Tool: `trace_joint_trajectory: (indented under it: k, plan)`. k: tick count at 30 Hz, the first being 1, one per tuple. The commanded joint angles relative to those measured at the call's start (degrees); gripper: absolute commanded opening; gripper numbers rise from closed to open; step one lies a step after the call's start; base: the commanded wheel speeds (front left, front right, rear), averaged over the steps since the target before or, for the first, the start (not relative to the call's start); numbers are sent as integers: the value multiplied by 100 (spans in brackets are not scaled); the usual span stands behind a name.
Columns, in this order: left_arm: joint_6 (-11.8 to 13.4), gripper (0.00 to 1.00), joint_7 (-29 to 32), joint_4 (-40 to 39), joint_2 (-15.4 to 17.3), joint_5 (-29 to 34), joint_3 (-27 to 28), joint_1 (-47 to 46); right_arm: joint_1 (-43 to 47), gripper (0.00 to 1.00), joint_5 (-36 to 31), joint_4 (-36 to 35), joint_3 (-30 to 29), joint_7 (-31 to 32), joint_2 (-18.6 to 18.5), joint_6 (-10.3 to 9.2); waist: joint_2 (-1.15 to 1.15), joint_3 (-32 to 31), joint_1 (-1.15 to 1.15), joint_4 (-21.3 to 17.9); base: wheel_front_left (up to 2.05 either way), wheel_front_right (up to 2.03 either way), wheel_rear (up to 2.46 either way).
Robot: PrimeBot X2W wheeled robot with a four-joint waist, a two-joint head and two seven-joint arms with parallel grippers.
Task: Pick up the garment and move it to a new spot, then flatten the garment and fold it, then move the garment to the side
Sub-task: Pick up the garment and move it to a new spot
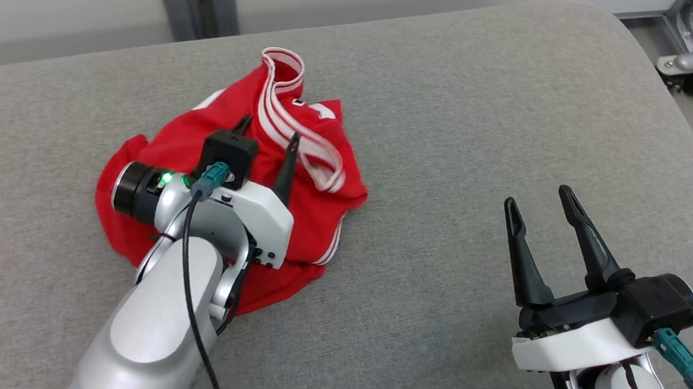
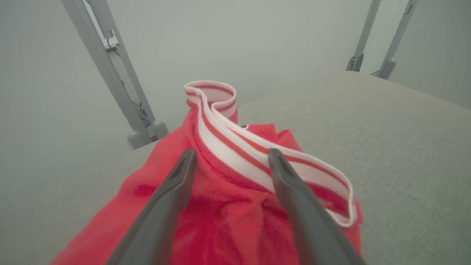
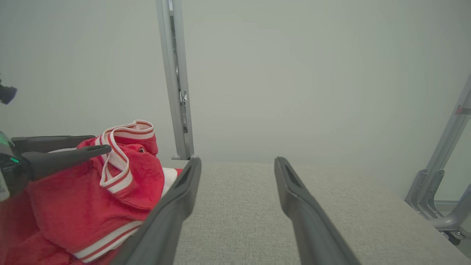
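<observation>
Just under left fingers [image 2: 171, 195] lies the garment [image 2: 228, 221].

The garment [image 1: 314, 216] is bright red. Its band [image 1: 282, 72], just ahead of the left gripper [image 1: 269, 129] with its dark grey fingers, is striped white and red. The cushion [image 1: 450, 134] beneath both grippers is pale flecked grey. The right gripper [image 1: 537, 197] is black on white, with a teal plug [image 1: 677, 359] behind it.
</observation>
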Motion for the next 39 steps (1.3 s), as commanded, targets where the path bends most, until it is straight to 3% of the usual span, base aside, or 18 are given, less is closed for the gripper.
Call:
trace_joint_trajectory:
  k: [1,5,9,10,11,28,35,39]
  plan:
    - [56,100,106,84,65,41,23,-62,-62,100,39,11,-11,-9,-25,0,0,35,0,-61,0,0,0]
    - [142,100,466,373,150,86,9,-186,-71,100,56,59,6,-9,-25,0,0,60,0,-146,0,0,0]
    - [181,100,321,488,253,204,-65,-248,-73,100,96,86,38,-9,-25,0,0,55,0,-221,0,0,0]
    - [170,14,263,507,278,242,-90,-271,-72,100,104,90,40,-9,-25,0,0,48,0,-234,0,0,0]
    - [157,0,214,531,281,231,-95,-284,-69,100,108,98,41,-9,-25,0,0,36,0,-245,0,0,0]
    - [-26,0,-1234,-9,128,-467,285,-673,167,100,-40,240,75,-9,-25,0,0,-479,0,-202,0,0,0]
    - [-20,0,-1179,-810,402,-1150,1088,-970,280,100,-72,252,72,-9,-24,0,0,-682,0,-97,0,0,0]
    - [100,0,-988,-1352,774,-1255,1440,-982,321,100,-72,231,54,-9,-25,0,0,-723,0,17,0,0,0]
